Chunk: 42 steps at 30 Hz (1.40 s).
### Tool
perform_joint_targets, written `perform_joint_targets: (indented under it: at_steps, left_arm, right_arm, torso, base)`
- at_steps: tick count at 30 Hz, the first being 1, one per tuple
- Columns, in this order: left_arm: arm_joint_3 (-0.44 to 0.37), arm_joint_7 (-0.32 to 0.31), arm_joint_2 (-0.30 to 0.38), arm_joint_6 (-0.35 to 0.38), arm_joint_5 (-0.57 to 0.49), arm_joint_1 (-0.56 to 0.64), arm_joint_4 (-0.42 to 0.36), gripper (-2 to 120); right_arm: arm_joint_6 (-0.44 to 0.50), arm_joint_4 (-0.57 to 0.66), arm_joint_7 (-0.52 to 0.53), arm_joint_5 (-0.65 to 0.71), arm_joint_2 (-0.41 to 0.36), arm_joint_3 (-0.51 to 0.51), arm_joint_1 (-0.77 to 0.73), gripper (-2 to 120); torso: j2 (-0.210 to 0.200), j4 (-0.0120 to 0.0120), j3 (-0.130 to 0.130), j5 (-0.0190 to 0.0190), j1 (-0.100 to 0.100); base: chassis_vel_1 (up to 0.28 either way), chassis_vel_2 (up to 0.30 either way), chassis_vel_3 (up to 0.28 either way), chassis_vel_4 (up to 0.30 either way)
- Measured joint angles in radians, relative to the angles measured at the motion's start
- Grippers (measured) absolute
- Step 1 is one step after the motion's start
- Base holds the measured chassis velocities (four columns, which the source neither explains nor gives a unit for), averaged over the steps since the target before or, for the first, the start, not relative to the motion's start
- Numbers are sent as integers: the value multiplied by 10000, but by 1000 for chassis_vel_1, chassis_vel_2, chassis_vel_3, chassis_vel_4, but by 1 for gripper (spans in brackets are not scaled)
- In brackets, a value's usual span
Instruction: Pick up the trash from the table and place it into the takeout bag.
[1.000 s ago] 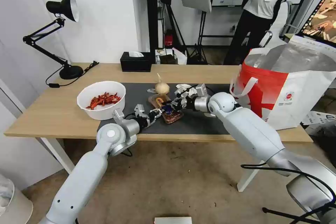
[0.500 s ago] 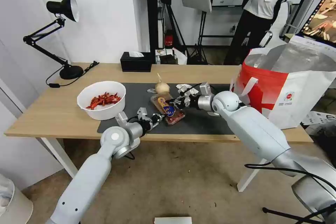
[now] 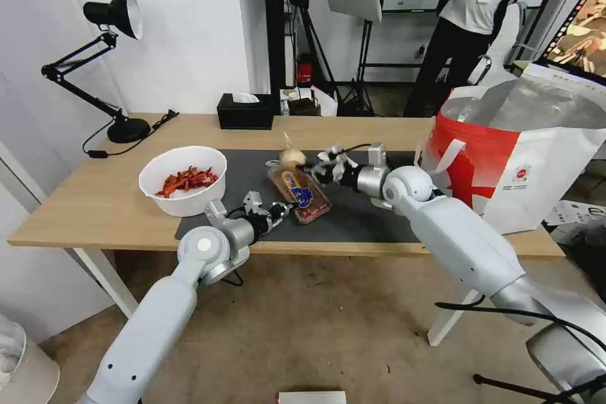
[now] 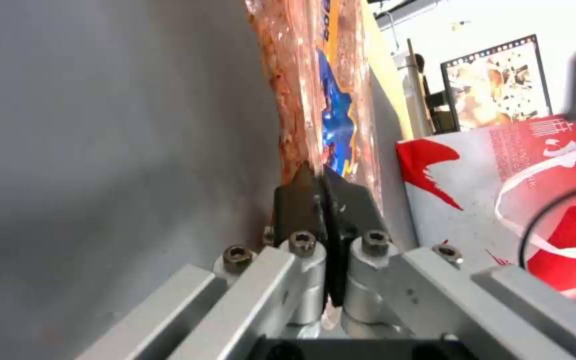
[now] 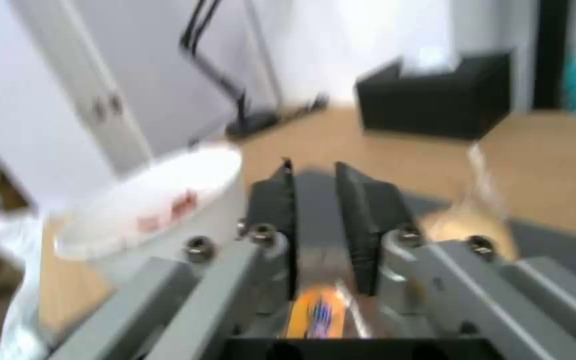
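The clear food tray (image 3: 302,194) with red-pink leftovers and a blue-orange label lies aslant on the dark mat (image 3: 360,221) of the table (image 3: 95,202). My left gripper (image 3: 285,207) is shut on the tray's near rim; the left wrist view shows its fingertips (image 4: 305,182) pressed together against the tray (image 4: 301,100). At the tray's far end my right gripper (image 3: 309,170) is raised above it, jaws slightly open. Crumpled white paper (image 3: 332,161) sits by that wrist, with the beige bundle (image 3: 292,156) behind. The white bowl (image 3: 183,180) stands to the left. The takeout bag (image 3: 505,158) stands open on the right.
A black tissue box (image 3: 245,112) sits at the table's back edge and a black desk lamp (image 3: 113,63) at the back left. A person stands behind the bag. The wood around the bowl is bare.
My right gripper has drawn back and upward. My left gripper has stayed almost in place.
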Motion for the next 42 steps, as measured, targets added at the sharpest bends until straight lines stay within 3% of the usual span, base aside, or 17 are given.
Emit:
perform_joint_targets:
  at_steps: [2,6,8,14,18,20,22,31,34,38,42]
  left_arm:
    - [-63,18,116,-6,6,58,-116,0]
    - [-122,41,242,-14,9,67,-248,0]
    - [-179,133,393,-34,26,22,-410,0]
    - [-373,290,668,-231,58,-349,-720,0]
    - [-392,332,901,-333,33,-580,-873,0]
    - [-384,345,955,-359,28,-633,-894,0]
    - [-271,443,1255,-463,-1,-997,-980,0]
    - [693,431,1537,-621,-304,-2887,-689,0]
    - [1242,381,1446,-694,-353,-3583,-442,0]
    - [2575,290,827,-792,-433,-5181,299,0]
    - [3104,267,463,-846,-453,-5815,728,0]
  right_arm:
    - [372,1030,826,18,-493,339,-631,32]
    - [690,1937,1510,-274,-993,780,-1339,41]
    - [1001,3057,2160,-728,-1571,1551,-2446,51]
    - [1239,4999,2488,-1640,-2733,3024,-4711,76]
    - [1540,5615,2543,-2693,-2918,3925,-6187,89]
    - [1590,5689,2548,-2869,-2923,4050,-6443,91]
    - [1994,6138,2723,-3819,-2815,4708,-7976,99]
    - [2612,6945,3370,-5684,-1684,5467,-10577,100]
    - [2613,7040,3538,-5978,-1303,5479,-10928,100]
    - [2608,7141,3677,-6482,-606,5523,-11508,100]
    - [2597,7146,3679,-6633,-368,5533,-11657,100]
  torso:
    - [0,0,0,0,0]
    - [0,-3,0,4,0]
    - [1,-1,0,1,0]
    - [0,-6,-1,5,-2]
    - [1,-2,-1,-1,-3]
    - [1,-2,-1,0,-3]
    - [1,-4,-1,1,-3]
    - [1,-4,-1,2,-2]
    - [0,-2,0,2,-2]
    - [0,-3,1,0,0]
    - [-1,-4,1,3,0]
  base:
    - [0,0,0,0]
    - [0,0,0,0]
    - [0,0,0,0]
    - [0,0,0,0]
    - [0,0,0,0]
    - [0,0,0,0]
    - [0,0,0,0]
    - [0,0,0,0]
    - [0,0,0,0]
    - [0,0,0,0]
    - [0,0,0,0]
